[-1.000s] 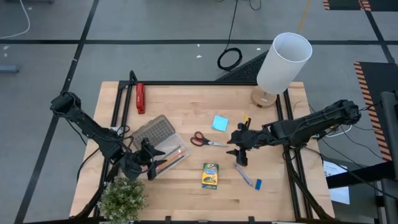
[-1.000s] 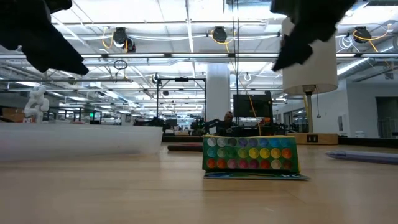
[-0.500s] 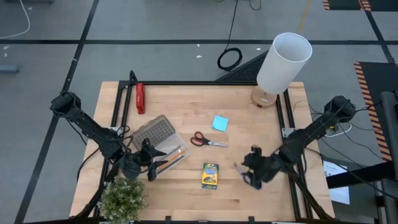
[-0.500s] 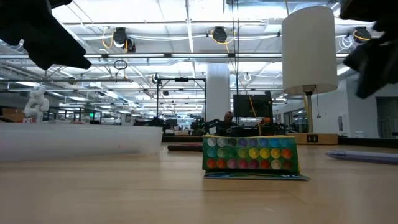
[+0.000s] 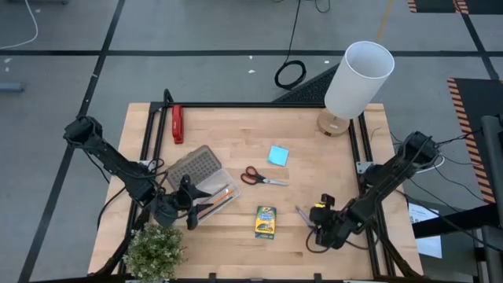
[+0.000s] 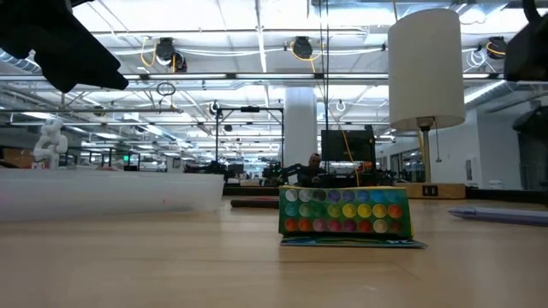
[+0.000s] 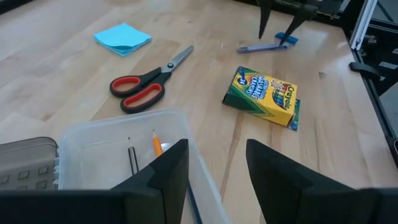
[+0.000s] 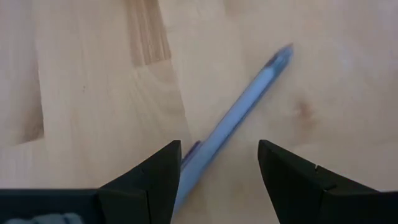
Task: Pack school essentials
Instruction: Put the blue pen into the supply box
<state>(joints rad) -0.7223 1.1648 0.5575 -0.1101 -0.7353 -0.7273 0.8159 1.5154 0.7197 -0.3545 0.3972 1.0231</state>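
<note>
Pen first: the slim blue pen (image 8: 233, 118) lies flat on the wooden tabletop (image 5: 236, 134) near its right front, and the right tool (image 5: 324, 222) hangs directly over it with fingers spread either side of the barrel — lined up, I judge, to pinch it. Yellow-green crayon box (image 5: 266, 222), red-handled scissors (image 5: 259, 177) and light-blue square notepad (image 5: 277, 155) lie loose nearby. The left tool (image 7: 214, 168) waits, fingers apart, at the clear plastic case (image 7: 124, 149) — already holding pencils.
</note>
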